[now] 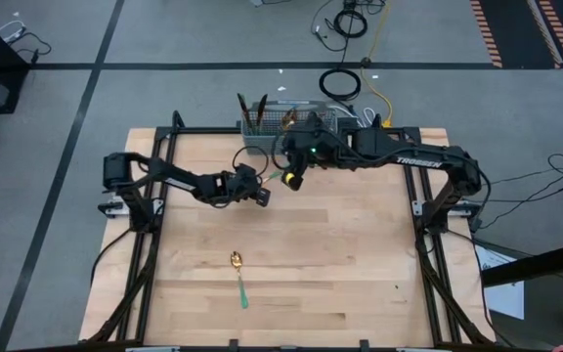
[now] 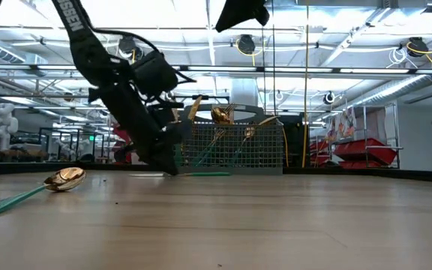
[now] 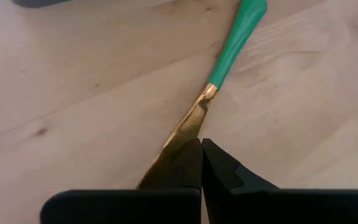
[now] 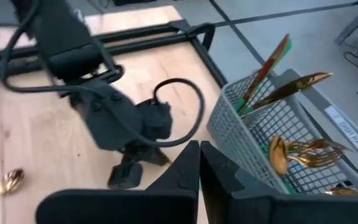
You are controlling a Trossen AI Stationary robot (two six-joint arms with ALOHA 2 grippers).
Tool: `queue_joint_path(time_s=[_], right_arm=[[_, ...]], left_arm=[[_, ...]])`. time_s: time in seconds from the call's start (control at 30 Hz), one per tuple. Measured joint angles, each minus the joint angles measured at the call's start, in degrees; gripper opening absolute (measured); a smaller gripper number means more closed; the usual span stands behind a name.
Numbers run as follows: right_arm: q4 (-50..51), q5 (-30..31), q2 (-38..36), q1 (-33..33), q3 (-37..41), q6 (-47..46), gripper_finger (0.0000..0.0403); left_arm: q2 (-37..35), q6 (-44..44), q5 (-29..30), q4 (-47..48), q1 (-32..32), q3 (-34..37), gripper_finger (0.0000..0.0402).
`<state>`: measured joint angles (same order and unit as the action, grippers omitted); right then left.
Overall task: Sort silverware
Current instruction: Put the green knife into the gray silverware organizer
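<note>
Lying across the far middle of the pale wooden butcher-block desk (image 1: 360,264), the piece now in hand is a gold-bladed, teal-handled utensil (image 3: 219,74), and the coming move turns on how it sits in the left pincer (image 1: 261,196). That pincer's two dark fingers are pressed together at the gold end, seemingly clamped on the blade, and the long axis runs straight out ahead of them, handle pointing away toward the grey wire-mesh basket (image 1: 286,125) at the desk's far edge. In the low view the green handle lies flat on the wood just in front of the basket, so the piece looks to be pinched but not lifted.

By my reading the left arm is the one placed to carry it, since it already has the blade. The right pincer (image 1: 294,180) hangs just beside it, nearer the basket, fingers closed on nothing.

Standing in the basket are more gold-headed, teal-handled forks and spoons (image 4: 303,155), leaning at mixed angles. Well apart, nearer the front of the desk, a single gold-bowled spoon with a slim teal handle (image 1: 238,274) lies flat, bowl toward the arms and handle toward the front edge, with the left arm the closer of the two.
</note>
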<state>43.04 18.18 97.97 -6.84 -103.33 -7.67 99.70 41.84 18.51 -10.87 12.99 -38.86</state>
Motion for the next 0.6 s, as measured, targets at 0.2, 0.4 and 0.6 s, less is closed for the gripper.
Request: queue_joint_path(time_s=[0.2, 0.4, 0.6], right_arm=[[0.6, -0.16, 0.02, 1.93, 0.02, 1.2, 0.0], [3.95, -0.32, 0.02, 2.52, 0.02, 2.58, 0.0], [8.03, -0.27, 0.04, 2.04, 0.02, 2.8, 0.0]], left_arm=[[3.85, 2.89, -2.0, -5.83, -0.35, -0.12, 0.0], [6.61, 4.31, -5.59, -10.24, -3.82, -2.28, 0.0], [7.93, 4.75, -6.2, -9.47, -8.6, -6.27, 0.0]])
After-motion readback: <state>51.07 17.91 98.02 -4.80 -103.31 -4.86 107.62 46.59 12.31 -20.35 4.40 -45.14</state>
